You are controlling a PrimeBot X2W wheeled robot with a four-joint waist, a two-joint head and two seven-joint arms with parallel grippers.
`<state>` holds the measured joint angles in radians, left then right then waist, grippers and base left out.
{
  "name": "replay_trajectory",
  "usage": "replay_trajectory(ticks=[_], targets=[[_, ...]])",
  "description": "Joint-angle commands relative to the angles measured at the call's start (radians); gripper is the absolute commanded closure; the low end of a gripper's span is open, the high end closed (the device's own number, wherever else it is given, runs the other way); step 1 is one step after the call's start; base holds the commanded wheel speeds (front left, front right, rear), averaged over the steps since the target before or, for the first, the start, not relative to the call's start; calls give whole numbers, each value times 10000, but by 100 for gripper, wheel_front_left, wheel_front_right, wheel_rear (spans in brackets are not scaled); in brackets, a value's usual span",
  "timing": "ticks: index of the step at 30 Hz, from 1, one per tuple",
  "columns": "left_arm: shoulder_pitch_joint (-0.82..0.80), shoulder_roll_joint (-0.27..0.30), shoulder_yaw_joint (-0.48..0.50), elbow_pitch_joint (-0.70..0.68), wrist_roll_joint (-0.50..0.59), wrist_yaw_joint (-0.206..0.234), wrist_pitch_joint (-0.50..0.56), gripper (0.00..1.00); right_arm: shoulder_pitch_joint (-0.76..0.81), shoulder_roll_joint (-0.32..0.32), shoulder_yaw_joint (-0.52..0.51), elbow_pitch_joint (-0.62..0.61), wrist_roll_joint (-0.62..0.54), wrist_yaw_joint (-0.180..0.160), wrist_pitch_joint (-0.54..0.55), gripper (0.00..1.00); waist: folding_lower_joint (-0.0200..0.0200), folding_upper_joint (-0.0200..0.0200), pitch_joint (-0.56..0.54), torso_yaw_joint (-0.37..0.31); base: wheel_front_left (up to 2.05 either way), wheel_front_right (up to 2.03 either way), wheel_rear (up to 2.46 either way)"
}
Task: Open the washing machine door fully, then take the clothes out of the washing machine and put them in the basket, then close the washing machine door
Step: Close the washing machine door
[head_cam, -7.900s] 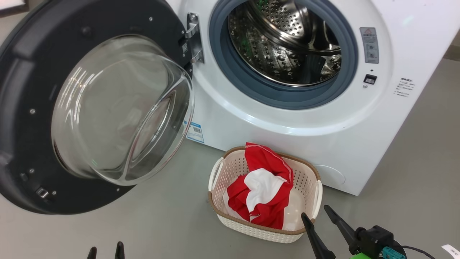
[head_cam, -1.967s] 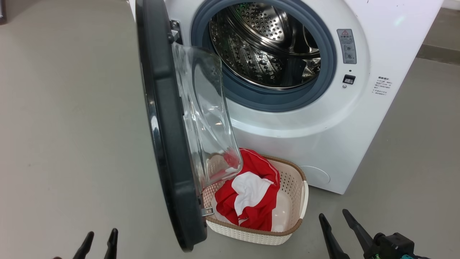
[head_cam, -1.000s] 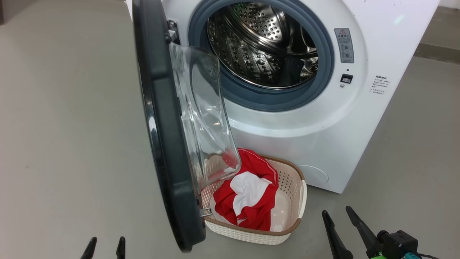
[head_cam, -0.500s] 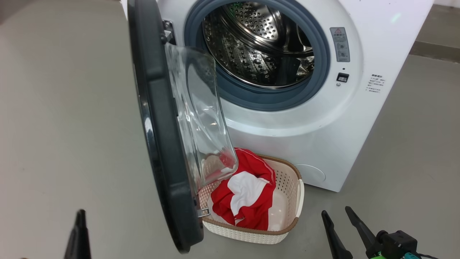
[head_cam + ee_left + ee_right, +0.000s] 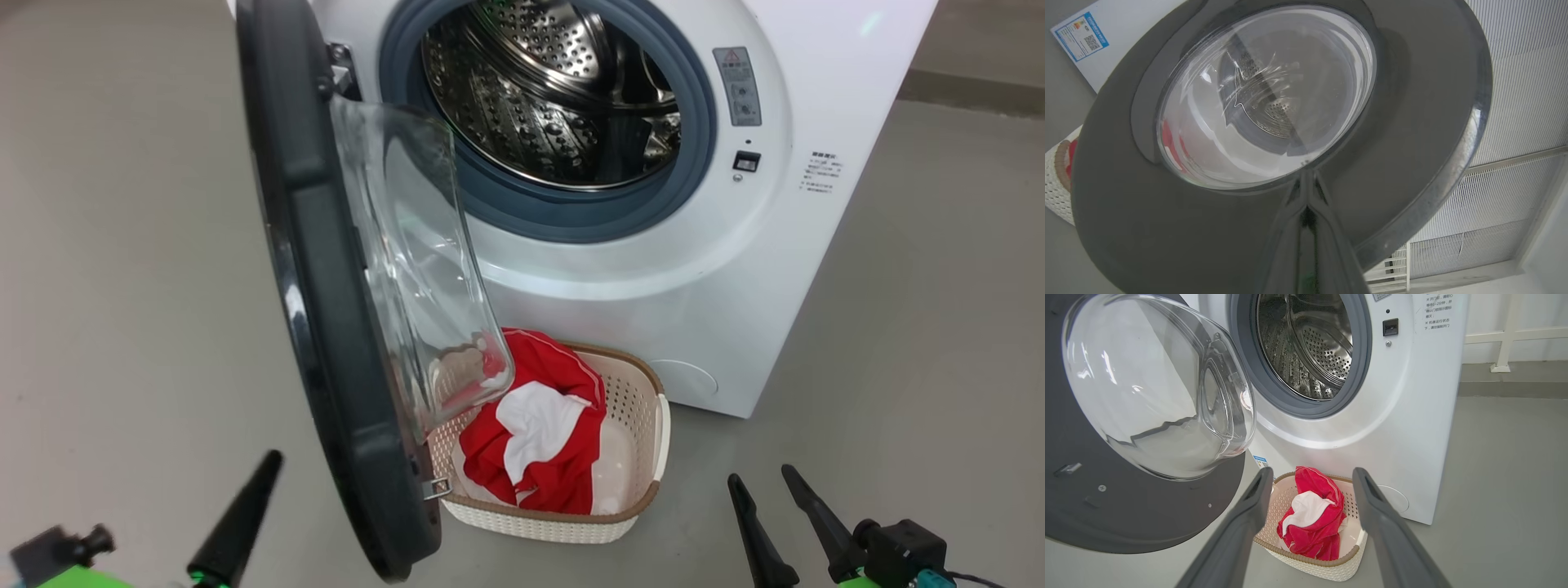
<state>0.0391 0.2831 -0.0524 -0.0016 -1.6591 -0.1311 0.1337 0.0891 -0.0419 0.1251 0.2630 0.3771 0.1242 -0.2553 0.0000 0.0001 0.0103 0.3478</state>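
the washing machine door stands half open, edge-on, its glass bowl over the left end of the basket, where the red and white clothes lie. the washing machine carries a grey warning label with a red triangle, lines of chinese print and a blue-edged label with a qr code. left pincer pinched together, empty, by the door's outer face; right pincer wide, holding nothing.
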Motion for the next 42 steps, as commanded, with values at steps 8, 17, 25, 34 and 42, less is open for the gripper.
replay_trajectory(ticks=[8,17,25,34,42], targets=[[-365,148,452,-837,-338,4,2410,100,-692,-83,140,-283,-55,65,-65,0,0,-1,438,-401,0,0,0],[-812,-651,417,-1238,336,4,3427,100,-974,-83,67,-356,-117,65,-65,0,0,-1,874,-914,0,0,0],[-1959,-1276,-260,-1358,984,4,3466,100,-1276,-83,-189,-484,-165,65,-65,0,0,-1,1375,-1475,0,0,0],[-3748,-1523,-904,-666,1715,4,2412,100,-1604,-83,-415,-685,-75,65,-65,0,0,-1,2059,-2358,0,0,0],[-5589,-1274,-1357,477,2251,4,857,100,-1956,-83,-435,-854,259,65,-65,0,0,-1,2738,-3247,0,0,0]])
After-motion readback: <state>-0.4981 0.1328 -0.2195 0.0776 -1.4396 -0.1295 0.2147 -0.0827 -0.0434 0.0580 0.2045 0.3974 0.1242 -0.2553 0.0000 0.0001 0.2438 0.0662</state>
